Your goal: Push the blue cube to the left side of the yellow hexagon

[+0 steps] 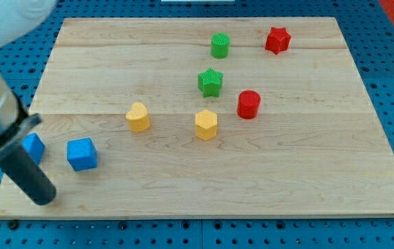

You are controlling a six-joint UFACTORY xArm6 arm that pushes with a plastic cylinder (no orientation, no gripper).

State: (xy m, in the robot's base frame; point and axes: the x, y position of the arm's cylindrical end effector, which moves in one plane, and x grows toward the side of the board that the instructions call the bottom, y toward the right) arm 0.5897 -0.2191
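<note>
The blue cube [82, 153] sits near the board's lower left. The yellow hexagon [207, 124] stands near the board's middle, well to the cube's right. My tip [43, 198] is at the lower left of the board, below and left of the blue cube, a short gap away and not touching it. The dark rod slants up to the view's left edge. A second blue block [34, 147] lies left of the cube, partly hidden behind the rod.
A yellow heart [138, 117] lies between the cube and the hexagon. A green star [210, 81], a green cylinder [220, 45], a red cylinder [249, 104] and a red star [277, 40] stand further up. The wooden board [307, 180] rests on a blue pegboard.
</note>
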